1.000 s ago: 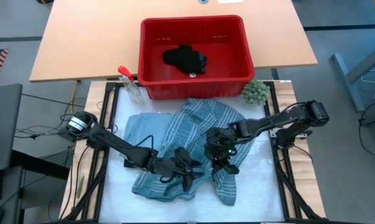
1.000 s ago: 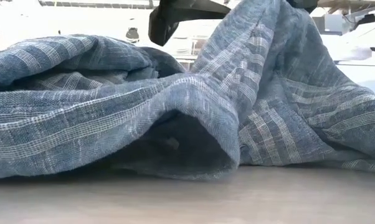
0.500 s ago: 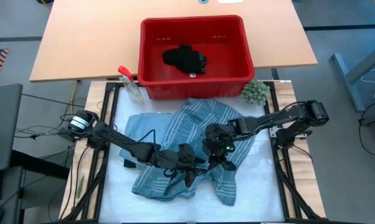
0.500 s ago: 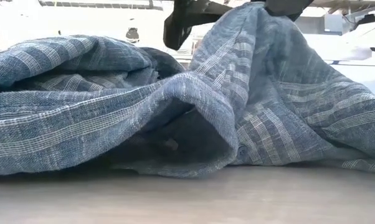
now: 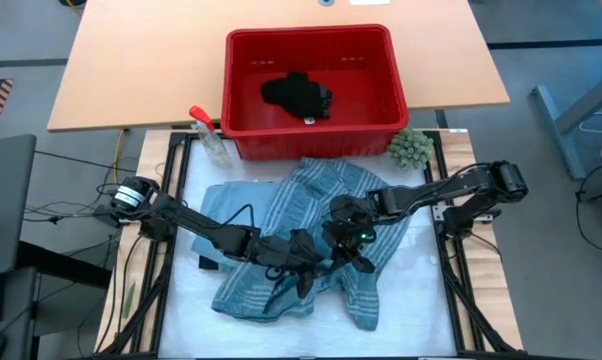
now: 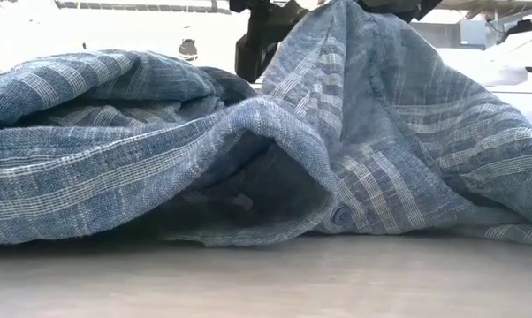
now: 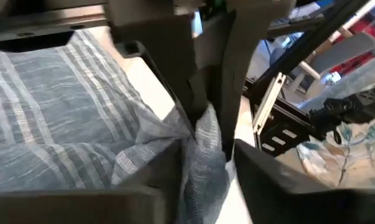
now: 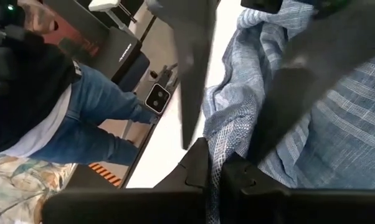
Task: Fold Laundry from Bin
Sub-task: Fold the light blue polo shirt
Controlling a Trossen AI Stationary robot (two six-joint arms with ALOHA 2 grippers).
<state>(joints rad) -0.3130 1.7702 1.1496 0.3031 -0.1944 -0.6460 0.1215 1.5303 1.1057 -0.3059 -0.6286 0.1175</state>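
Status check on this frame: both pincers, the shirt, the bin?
Left pincer and right pincer both shut on striped shirt, mid-table. Red bin holds a black piece. Nothing in the way.

Arms: two, dark, slender, jointed links.
Left gripper (image 5: 303, 262): black, angular fingers.
Right gripper (image 5: 353, 248): black, a small green light glowing at the wrist.
Cables: thin black leads along the left arm.
Left shoulder: silvery round cap.

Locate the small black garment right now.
In the high view, the small black piece lies alone on the floor of the red bin, at the table's far edge, beyond the striped shirt.
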